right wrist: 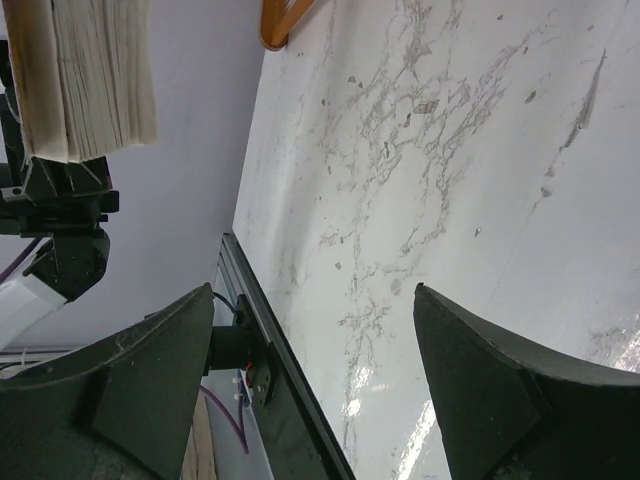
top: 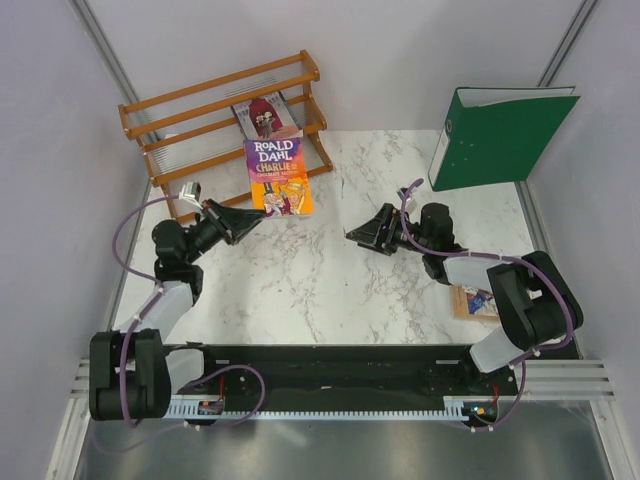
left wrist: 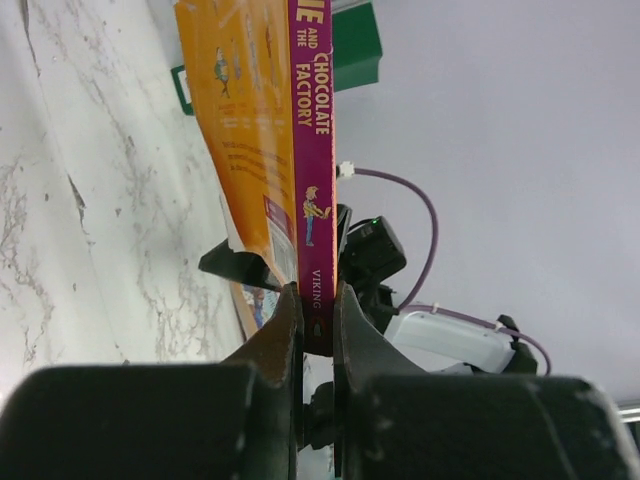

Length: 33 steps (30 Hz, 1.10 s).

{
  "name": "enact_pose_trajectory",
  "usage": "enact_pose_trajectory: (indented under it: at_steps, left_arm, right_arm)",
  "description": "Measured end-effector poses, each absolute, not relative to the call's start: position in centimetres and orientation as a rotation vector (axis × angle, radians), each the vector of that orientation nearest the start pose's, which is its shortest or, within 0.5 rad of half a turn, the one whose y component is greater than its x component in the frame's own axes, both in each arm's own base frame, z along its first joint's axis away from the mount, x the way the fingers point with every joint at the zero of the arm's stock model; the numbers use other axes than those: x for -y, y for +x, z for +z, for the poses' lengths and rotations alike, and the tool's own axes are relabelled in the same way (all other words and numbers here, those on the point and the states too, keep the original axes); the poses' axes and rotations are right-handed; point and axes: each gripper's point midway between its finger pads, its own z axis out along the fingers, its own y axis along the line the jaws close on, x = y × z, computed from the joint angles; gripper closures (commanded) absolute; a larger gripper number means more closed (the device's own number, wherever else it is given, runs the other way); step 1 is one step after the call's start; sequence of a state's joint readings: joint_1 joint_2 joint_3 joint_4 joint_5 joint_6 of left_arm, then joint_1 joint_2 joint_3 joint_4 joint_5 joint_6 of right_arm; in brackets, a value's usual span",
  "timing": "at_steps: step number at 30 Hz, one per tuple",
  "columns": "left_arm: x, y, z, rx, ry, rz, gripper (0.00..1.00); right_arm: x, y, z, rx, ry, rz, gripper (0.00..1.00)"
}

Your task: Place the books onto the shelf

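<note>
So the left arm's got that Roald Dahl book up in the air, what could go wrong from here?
1. The left gripper pinches the Roald Dahl book only at one end of its spine, so the book could swing or slip out on the way.
2. A maroon book already sits on the shelf just beyond it. Pushing in there could knock that one over or snag on the shelf.

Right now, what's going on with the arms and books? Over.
Left gripper shut on yellow-purple book, held up near shelf. Right gripper open, empty. Maroon book already on shelf. Nothing blocking.
</note>
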<state>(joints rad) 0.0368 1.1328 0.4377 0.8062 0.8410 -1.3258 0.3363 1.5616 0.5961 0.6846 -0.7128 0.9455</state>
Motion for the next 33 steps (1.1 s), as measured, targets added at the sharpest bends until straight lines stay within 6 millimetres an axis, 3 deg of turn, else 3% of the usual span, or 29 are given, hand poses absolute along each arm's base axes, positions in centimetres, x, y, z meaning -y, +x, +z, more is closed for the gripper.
enact_pose_trajectory:
  at_steps: [9, 19, 33]
  left_arm:
    - [12.1, 31.3, 26.6, -1.583, -0.402, -1.709, 0.98]
    - [9.5, 33.9, 22.1, -1.660, -0.787, -1.882, 0.98]
    - [6.5, 33.2, 24.1, -1.639, -0.744, -1.873, 0.98]
  right_arm:
    - [-25.7, 31.0, 12.9, -2.098, 0.076, 1.497, 0.12]
    - [-25.7, 31.0, 12.6, -2.104, 0.080, 1.496, 0.11]
    - [-25.7, 31.1, 12.1, -2.115, 0.087, 1.496, 0.10]
